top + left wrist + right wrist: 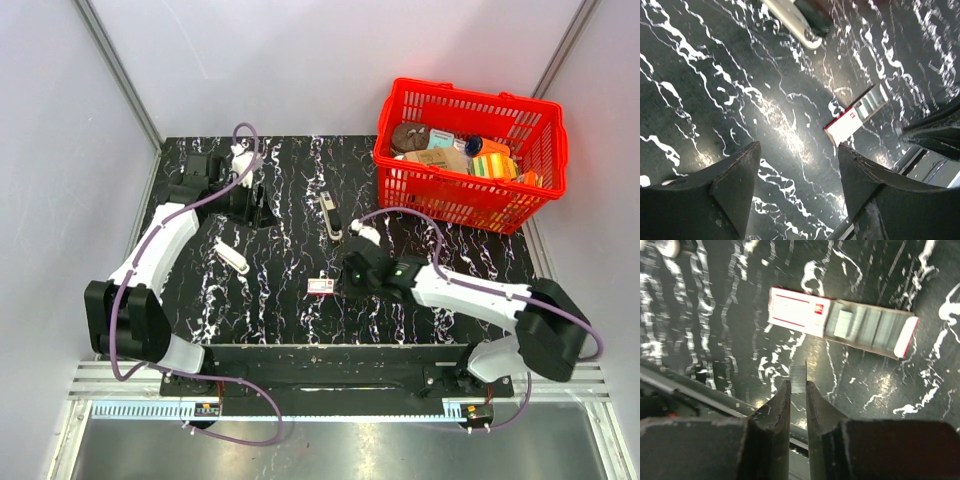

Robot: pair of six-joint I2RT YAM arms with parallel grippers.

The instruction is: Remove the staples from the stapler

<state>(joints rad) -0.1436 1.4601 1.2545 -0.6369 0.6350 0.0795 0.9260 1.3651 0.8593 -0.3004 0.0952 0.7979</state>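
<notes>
Right end effector (798, 388) nearly closed, pinching staples (798, 374). Box (840, 322) just ahead, by near edge of desk (260, 320), long axis crosswise to fingers. Left end effector (799, 152) open, empty, farther off.

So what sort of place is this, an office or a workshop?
Most likely a robot test cell in a lab: two robot arms bolted to a black marbled table, plain white panels on metal framing around it, and a red basket of assorted props.
</notes>
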